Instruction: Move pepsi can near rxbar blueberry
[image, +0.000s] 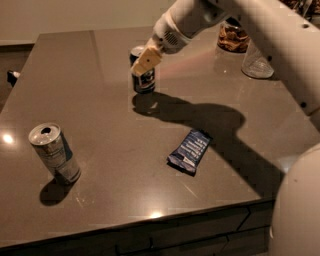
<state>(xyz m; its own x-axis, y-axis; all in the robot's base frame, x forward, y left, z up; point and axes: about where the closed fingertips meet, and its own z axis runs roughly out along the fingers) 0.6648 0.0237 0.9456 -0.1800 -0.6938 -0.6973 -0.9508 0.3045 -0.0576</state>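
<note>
The pepsi can (144, 83), short and dark blue with a silver top, is upright at the back middle of the dark table (100, 130). My gripper (142, 62) reaches in from the upper right and is shut on the can's upper part. One pale finger (147, 59) lies across the can's front; the other is hidden behind it. The rxbar blueberry (190, 151), a flat dark blue wrapper, lies to the front right of the can, well apart from it, at the edge of the arm's shadow.
A taller silver-grey can (54, 155) stands at the front left. A jar (232, 35) and a clear glass (256, 62) stand at the back right. My white arm (280, 45) crosses the right side. The table's front edge (150, 222) is near.
</note>
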